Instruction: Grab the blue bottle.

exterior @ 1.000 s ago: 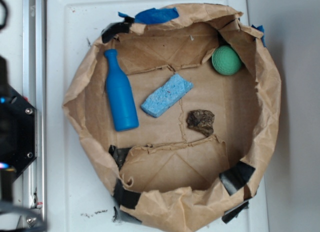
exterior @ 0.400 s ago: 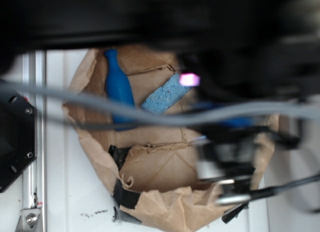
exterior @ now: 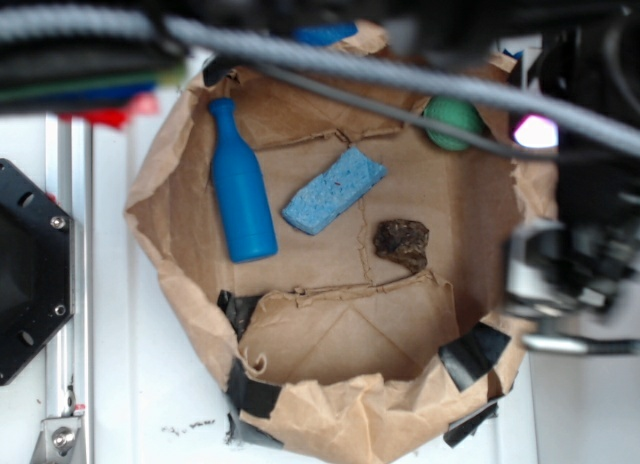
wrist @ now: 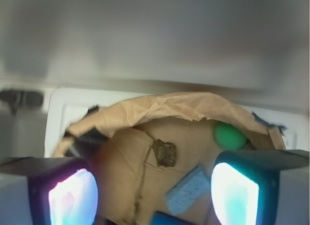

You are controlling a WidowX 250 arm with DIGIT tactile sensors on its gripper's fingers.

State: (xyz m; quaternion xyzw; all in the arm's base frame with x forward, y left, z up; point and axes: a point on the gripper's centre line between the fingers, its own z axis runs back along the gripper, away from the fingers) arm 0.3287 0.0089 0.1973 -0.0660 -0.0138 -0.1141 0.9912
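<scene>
Bright-blue and matte, the bottle (exterior: 240, 187) lies on its side on the left part of the floor of a brown paper tray (exterior: 160, 234), its narrow neck toward the far-left wall and its flat base toward the middle; nothing touches it. Just to its right, apart from it, a pale-blue sponge (exterior: 333, 190) lies at a slant near the tray's centre. Further right a dark, lumpy rock (exterior: 402, 243) sits on the floor, and a green ball (exterior: 452, 120) rests in the far-right corner, partly hidden behind a grey cable (exterior: 330, 66) that crosses the overhead view. The tray's crumpled walls are patched with black tape (exterior: 474, 352) at the near edge and blue tape (exterior: 322, 33) at the far rim. It stands on a white table (exterior: 130, 384), with a metal rail (exterior: 66, 284) and a black mount (exterior: 25, 269) along the table's left edge. The arm shows blurred across the top and right side of the overhead view, well away from the bottle. In the wrist view the gripper (wrist: 155, 193) hangs above the tray with its two glowing fingers (wrist: 72, 198) spread wide apart and nothing between them; a sliver of blue shows at the bottom edge, and the background beyond the table is a blurred pale-grey wall.
</scene>
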